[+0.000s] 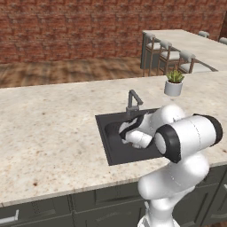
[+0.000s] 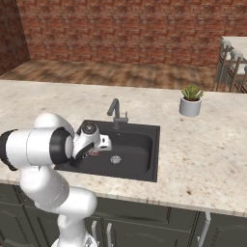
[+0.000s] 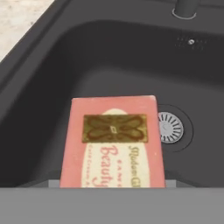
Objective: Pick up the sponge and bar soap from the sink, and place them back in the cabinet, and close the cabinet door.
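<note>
The bar soap (image 3: 114, 144) is a pinkish-orange rectangular bar with a cream label and a gold emblem. It stands close in front of the hand camera, over the floor of the dark charcoal sink (image 3: 109, 57). My gripper (image 2: 96, 150) hangs inside the left part of the sink (image 2: 142, 144), shut on the bar soap, whose reddish edge peeks out under the hand. The fingertips themselves are just visible on either side of the soap. The sponge is out of view; cabinet doors show under the counter.
A grey faucet (image 2: 116, 111) rises at the sink's back edge, and a round drain (image 3: 169, 127) lies in the basin floor. A potted plant (image 2: 191, 102) stands on the speckled counter to the right. Bar stools (image 1: 168, 53) line a far counter.
</note>
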